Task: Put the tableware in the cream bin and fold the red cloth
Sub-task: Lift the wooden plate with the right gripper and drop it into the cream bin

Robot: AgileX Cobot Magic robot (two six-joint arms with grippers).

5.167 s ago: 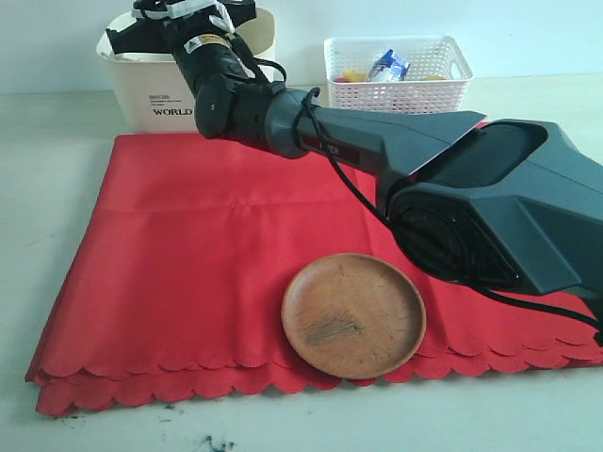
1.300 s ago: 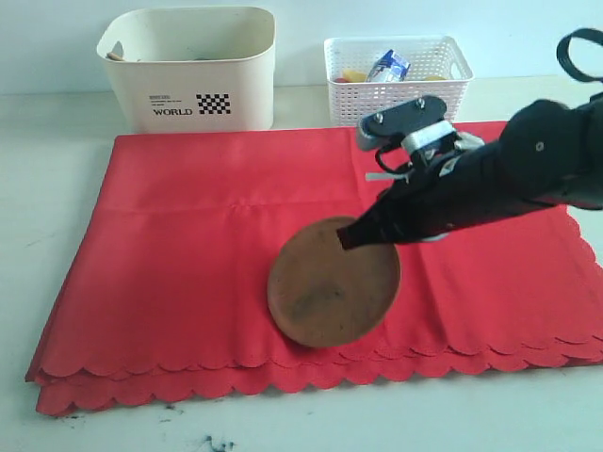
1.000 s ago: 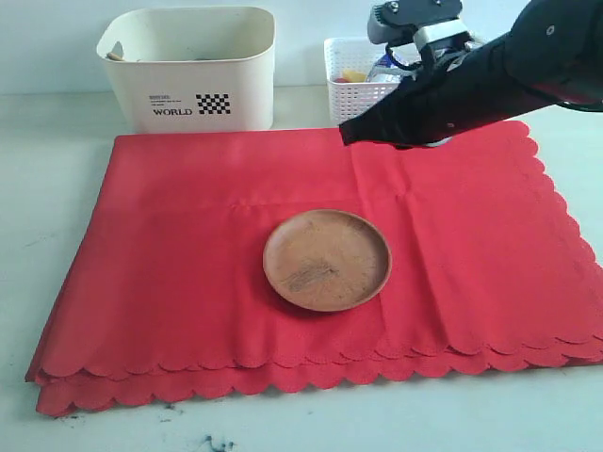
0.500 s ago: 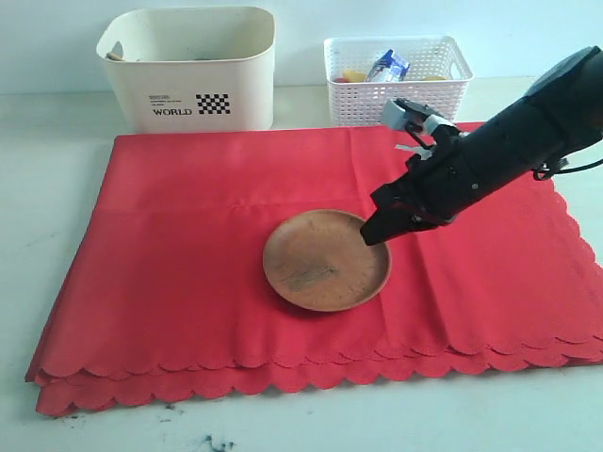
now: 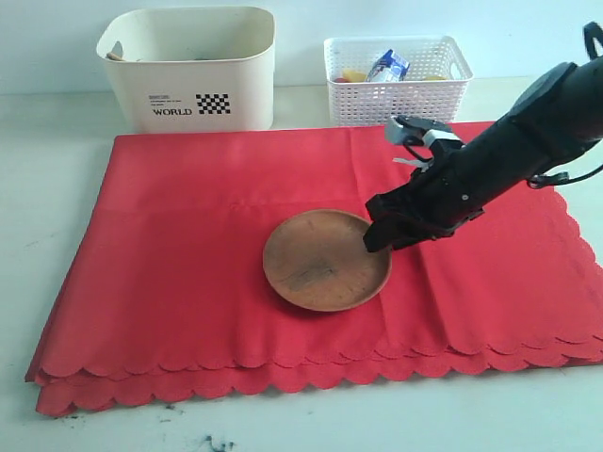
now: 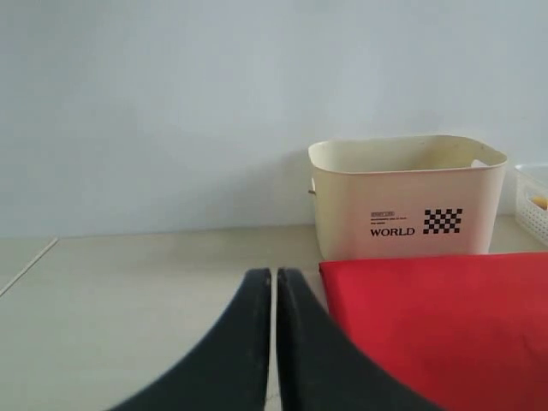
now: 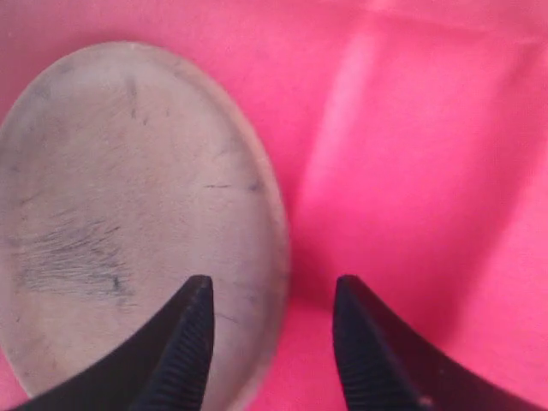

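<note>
I hold the right gripper (image 7: pixel 272 342) open astride the plate's (image 5: pixel 325 261) three-o'clock rim — one jaw inside, one over the cloth (image 5: pixel 188 245) — ready to pinch. Left gripper (image 6: pixel 275 295) is closed, parked; bin (image 5: pixel 188 66) at eleven o'clock.

right arm (image 5: pixel 509 155): black casing | silver wrist bracket | black cable | ribbed black jaws
</note>
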